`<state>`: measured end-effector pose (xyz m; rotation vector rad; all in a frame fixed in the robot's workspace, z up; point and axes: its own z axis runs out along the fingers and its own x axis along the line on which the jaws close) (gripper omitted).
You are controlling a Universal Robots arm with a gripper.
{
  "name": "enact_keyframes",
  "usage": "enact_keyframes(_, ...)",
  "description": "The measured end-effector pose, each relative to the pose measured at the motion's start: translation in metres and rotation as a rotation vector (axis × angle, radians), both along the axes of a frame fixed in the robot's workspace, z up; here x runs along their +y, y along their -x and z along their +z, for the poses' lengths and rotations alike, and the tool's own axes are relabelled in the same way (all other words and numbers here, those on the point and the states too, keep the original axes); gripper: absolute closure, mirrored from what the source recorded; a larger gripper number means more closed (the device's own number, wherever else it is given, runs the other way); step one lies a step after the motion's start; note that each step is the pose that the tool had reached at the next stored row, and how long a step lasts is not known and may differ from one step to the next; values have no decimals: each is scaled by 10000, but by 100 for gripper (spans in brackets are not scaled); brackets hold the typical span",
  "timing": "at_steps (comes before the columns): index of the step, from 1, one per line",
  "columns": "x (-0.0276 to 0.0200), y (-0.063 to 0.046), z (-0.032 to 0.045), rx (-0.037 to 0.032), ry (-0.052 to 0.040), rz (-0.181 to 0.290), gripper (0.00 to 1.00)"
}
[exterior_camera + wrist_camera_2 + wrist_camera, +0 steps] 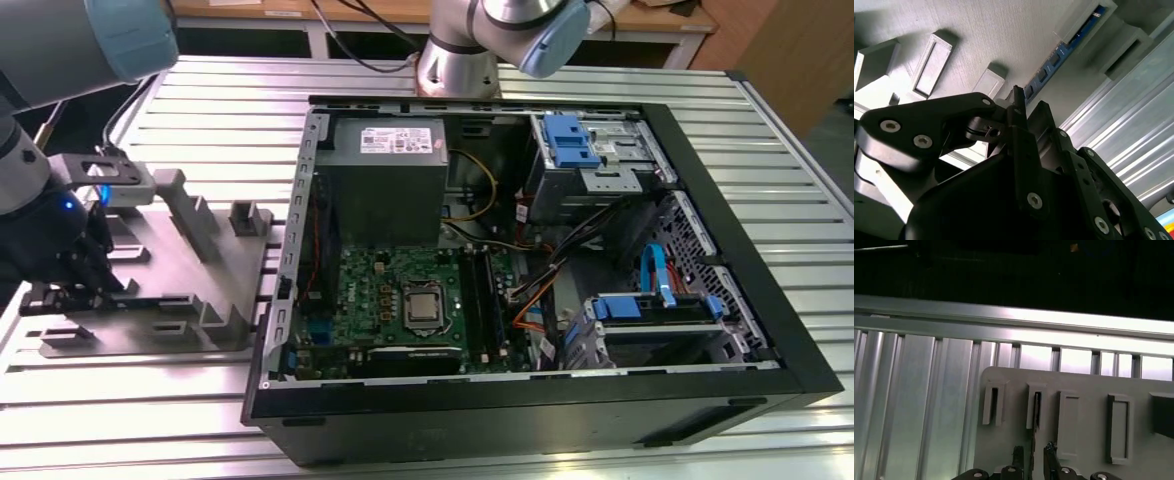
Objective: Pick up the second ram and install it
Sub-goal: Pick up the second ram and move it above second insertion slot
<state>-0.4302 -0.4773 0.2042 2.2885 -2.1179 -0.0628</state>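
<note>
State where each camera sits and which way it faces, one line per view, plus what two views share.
Exterior view: off the arm, high, looking down on the open computer case and grey fixture; the arm shows at the exterior view's left.
First wrist view: at the wrist, facing the fixture and slatted table; the gripper shows.
Second wrist view: at the wrist, looking along the gripper at the second ram standing in the fixture.
Shared: both wrist views show the open gripper straddling the second ram.
</note>
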Motion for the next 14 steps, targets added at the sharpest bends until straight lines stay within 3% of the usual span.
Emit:
enact_keyframes(4,0,0,-58,0,0,84,70)
enact_keyframes(14,0,0,-60,0,0,94,72)
